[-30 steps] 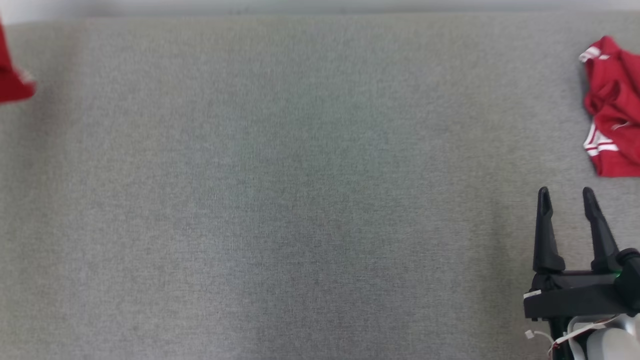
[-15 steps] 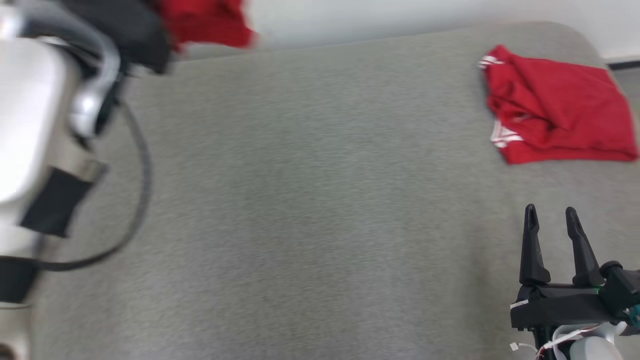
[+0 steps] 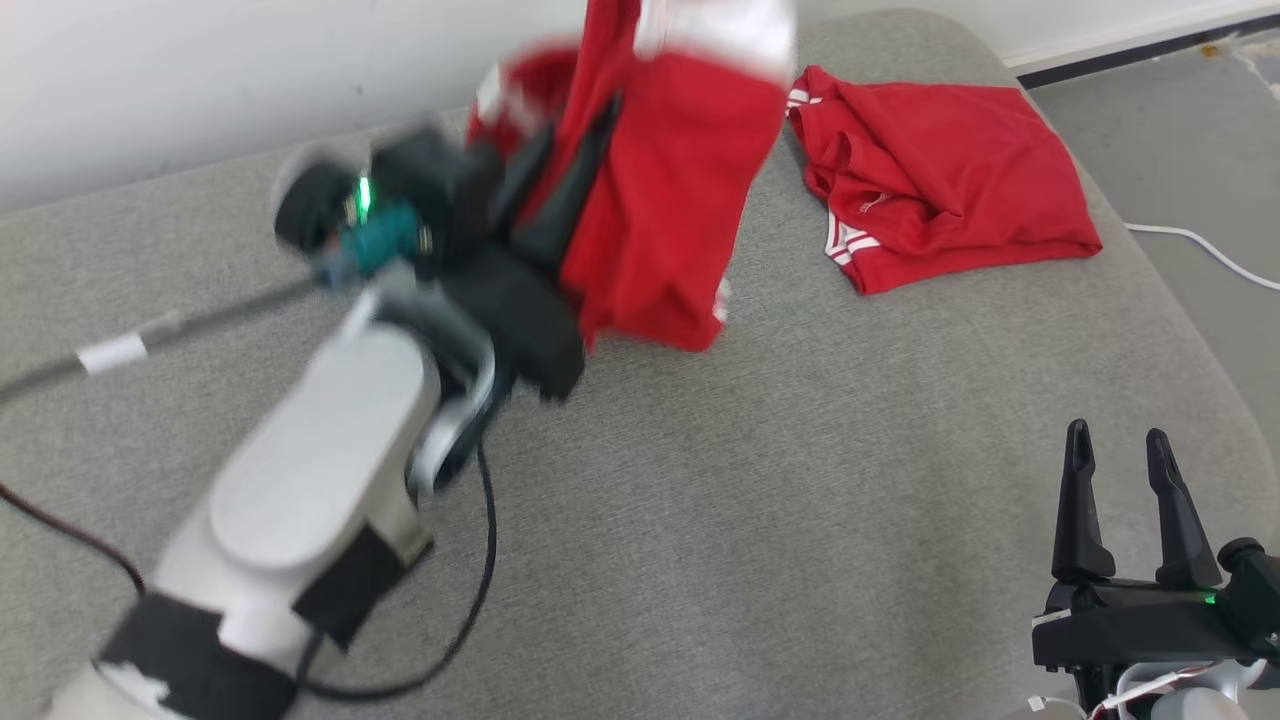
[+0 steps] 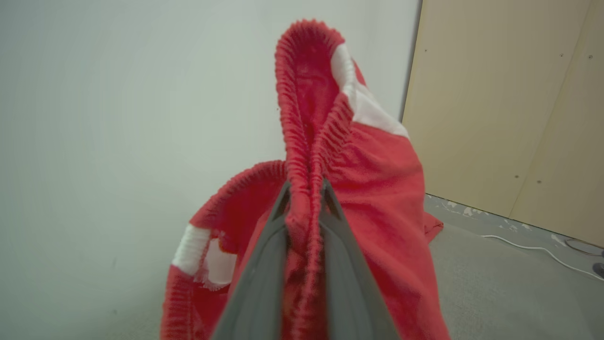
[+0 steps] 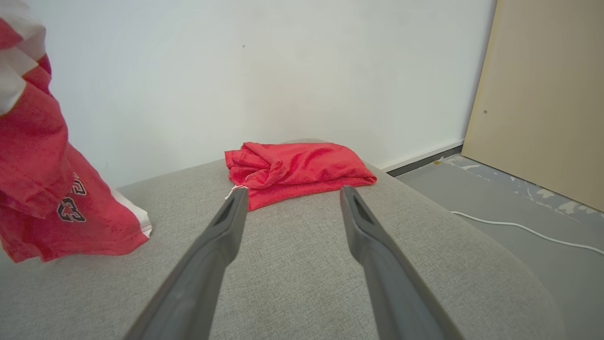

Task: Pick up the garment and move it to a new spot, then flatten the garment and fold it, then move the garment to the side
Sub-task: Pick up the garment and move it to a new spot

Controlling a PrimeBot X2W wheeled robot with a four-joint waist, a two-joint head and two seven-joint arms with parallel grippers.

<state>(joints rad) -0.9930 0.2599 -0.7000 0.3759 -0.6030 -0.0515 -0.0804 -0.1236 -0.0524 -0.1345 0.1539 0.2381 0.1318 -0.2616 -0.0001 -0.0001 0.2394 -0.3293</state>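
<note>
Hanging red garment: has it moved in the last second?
Yes. The held garment, clamped in the left gripper, has swung rightward across the grey cushion and now hangs beside the folded red garment it was far from.

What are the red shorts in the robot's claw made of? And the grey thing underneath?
The red shorts look like soft knit cloth, matte and slightly fuzzy; the waistband pinched in the left claw is ribbed and gathered, so probably elastic. The grey surface looks like woven upholstery fabric, matte, finely speckled, with rounded padded edges.
</note>
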